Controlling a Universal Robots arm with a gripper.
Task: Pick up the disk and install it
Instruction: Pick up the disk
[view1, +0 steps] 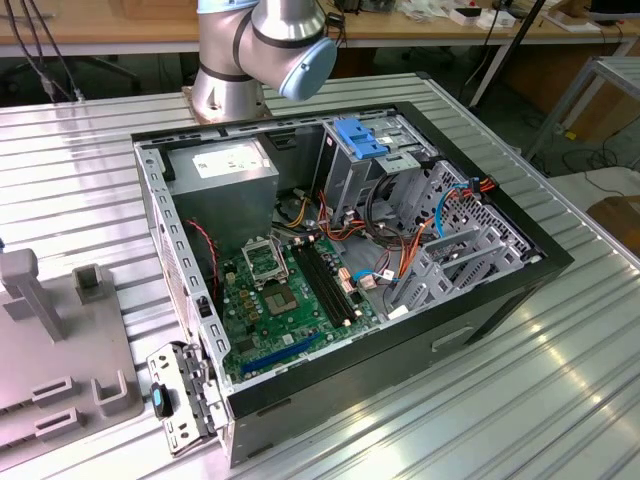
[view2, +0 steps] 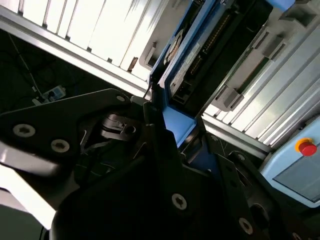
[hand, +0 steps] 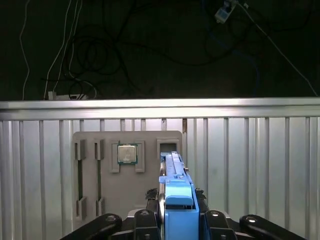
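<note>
In both wrist views my gripper (hand: 178, 220) (view2: 175, 131) is shut on the disk. The disk (hand: 175, 186) (view2: 192, 57) is held edge-on by its blue carrier rail, with black fingers (hand: 148, 222) on both sides of it. It hangs well above the grey fixture plate (hand: 95, 200), in line with that plate's upright slot (hand: 170, 146). In the exterior view the same fixture plate (view1: 60, 350) lies at the exterior view's left, beside the open computer case (view1: 340, 250). The case's drive cage (view1: 400, 175) stands at the case's far side.
A processor chip (hand: 127, 153) rests in a pocket of the fixture plate. Inside the case are a grey power-supply box (view1: 225, 170), a light-blue latch (view1: 362, 136), the green motherboard (view1: 285, 300) and loose cables. The arm's base (view1: 240, 60) stands behind the case on the ribbed metal table (view1: 480, 400).
</note>
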